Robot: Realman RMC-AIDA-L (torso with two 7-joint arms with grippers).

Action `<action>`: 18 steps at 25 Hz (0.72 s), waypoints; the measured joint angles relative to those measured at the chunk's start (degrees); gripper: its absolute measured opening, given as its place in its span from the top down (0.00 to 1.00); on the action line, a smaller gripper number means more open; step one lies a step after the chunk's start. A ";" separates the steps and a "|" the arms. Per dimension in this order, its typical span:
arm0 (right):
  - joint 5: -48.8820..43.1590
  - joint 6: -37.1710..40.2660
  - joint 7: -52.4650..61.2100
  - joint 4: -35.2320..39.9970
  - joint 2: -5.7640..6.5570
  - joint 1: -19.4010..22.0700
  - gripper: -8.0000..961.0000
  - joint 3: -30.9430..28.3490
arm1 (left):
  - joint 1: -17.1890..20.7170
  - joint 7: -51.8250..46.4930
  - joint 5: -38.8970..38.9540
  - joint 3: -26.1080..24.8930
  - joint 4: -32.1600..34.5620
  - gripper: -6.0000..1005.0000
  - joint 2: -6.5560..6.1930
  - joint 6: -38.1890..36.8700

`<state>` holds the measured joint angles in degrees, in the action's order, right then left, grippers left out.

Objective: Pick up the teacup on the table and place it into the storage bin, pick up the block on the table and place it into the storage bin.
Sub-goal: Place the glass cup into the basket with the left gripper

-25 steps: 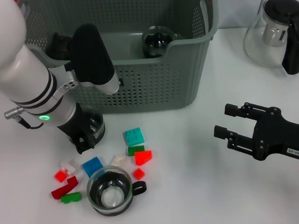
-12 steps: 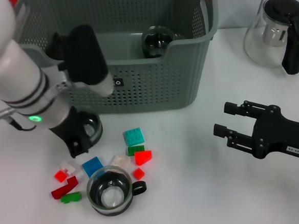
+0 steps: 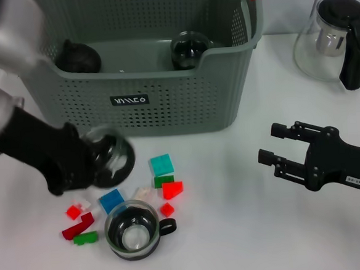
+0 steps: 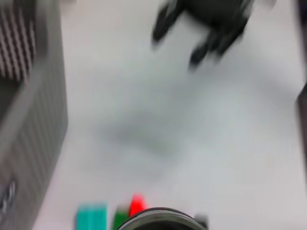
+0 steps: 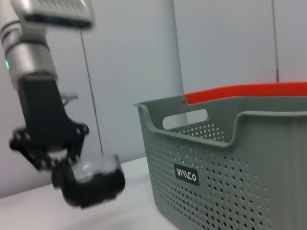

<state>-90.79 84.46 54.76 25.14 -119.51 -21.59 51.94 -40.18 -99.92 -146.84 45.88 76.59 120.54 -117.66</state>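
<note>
Though blurred from above, left gripper point(image 5: 72, 165) visibly clamps teacup point(image 5: 93, 184).

Motion blur and frame edges hide much of the left side.

The left gripper point(image 3: 86, 169) is smeared in the head view, its fingers lost against the glass teacup point(image 3: 111, 161) it carries, whose outline is also soft. The left wrist view is blurred throughout: it shows the rim of another teacup point(image 4: 160, 219) cut by the edge, a teal block point(image 4: 91, 215), and the dark right gripper point(image 4: 206, 24) far off. The storage bin point(image 3: 165, 105) loses its far wall at the edge, and the glass teapot point(image 3: 334, 38) is clipped on the right.
</note>
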 joint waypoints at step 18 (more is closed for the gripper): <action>0.03 1.38 0.00 0.00 0.00 0.18 0.33 -0.05 | -6.49 -1.35 33.05 -0.37 -16.24 0.95 -3.00 18.19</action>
<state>-90.75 85.85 54.76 25.14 -119.51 -21.41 51.89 -46.67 -101.27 -113.79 45.52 60.35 117.54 -99.47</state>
